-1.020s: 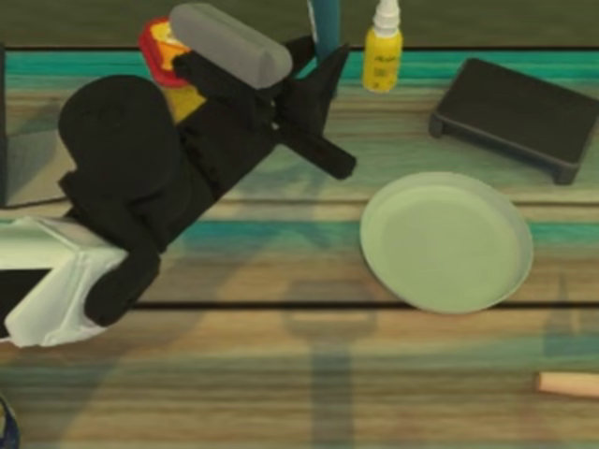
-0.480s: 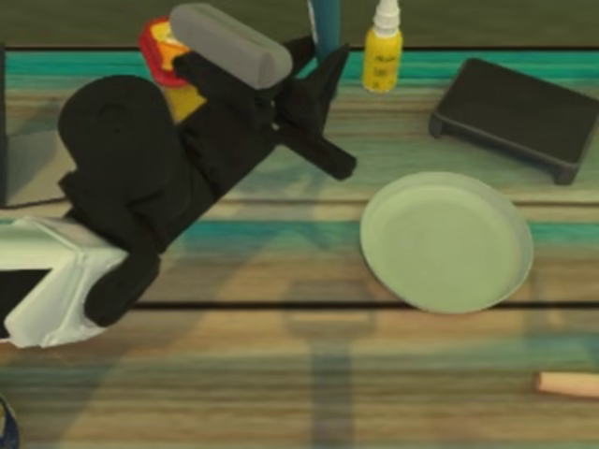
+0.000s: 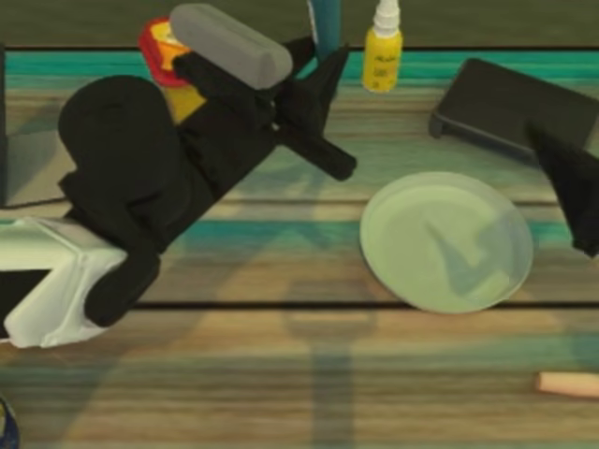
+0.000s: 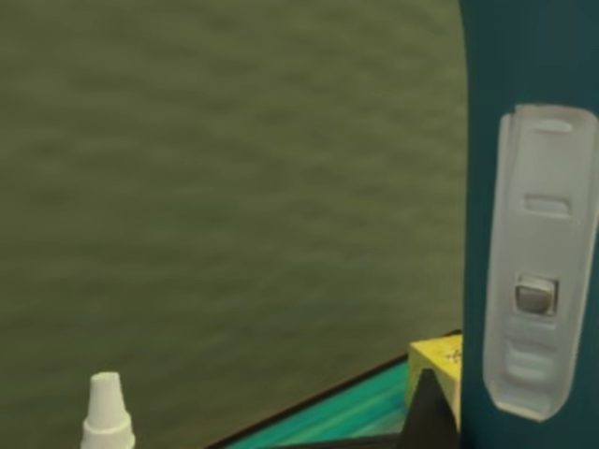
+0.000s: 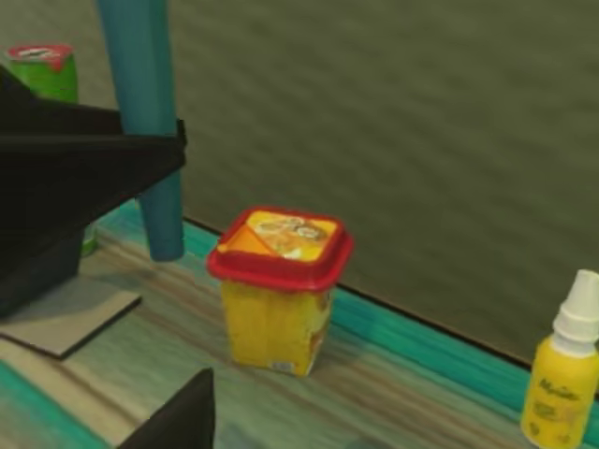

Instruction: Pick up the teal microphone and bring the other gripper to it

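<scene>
Surface: you work a striped wood-and-teal worktop (image 3: 281, 374) before an olive wall.
Left gripper (image 3: 318, 65): at the far edge, clenched on the teal microphone (image 3: 325, 23).
Microphone: upright, teal handle, white switch panel.
Right gripper (image 3: 571, 187): at the right edge, well apart; you steer it left; fingers unclear.

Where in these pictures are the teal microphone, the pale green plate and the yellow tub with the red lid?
teal microphone (image 4: 487, 187): left wrist view, on its teal handle.
pale green plate (image 3: 393, 229): top view, on its bare inner surface.
yellow tub with the red lid (image 5: 276, 323): right wrist view, on its yellow side.
</scene>
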`<state>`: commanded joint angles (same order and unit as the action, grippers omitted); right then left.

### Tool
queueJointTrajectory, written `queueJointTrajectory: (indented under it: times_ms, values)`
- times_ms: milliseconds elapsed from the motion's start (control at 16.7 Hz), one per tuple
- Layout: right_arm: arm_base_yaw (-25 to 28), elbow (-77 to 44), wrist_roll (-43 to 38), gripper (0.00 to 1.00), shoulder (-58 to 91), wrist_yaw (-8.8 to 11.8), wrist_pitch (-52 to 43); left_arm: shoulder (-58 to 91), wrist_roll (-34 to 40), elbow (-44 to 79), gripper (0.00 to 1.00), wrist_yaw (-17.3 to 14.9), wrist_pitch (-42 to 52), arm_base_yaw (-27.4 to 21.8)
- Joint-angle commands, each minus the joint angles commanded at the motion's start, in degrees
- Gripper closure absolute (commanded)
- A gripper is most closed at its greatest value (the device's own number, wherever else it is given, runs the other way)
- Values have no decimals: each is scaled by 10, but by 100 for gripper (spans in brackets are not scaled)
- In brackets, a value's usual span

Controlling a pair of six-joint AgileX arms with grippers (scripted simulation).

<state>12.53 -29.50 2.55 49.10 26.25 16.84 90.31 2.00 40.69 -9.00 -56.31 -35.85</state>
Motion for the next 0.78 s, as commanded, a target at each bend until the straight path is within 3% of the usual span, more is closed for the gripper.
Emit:
queueJointTrajectory:
  times_ms: [240, 420, 540, 780]
  values:
    - [43, -101, 8, 0, 167, 90, 58, 0, 0, 0, 100, 0, 0, 0]
    - [65, -156, 13, 0, 244, 135, 91, 0, 0, 0, 100, 0, 0, 0]
    - [73, -177, 16, 0, 271, 152, 104, 0, 0, 0, 100, 0, 0, 0]
    - [75, -180, 16, 0, 276, 155, 106, 0, 0, 0, 100, 0, 0, 0]
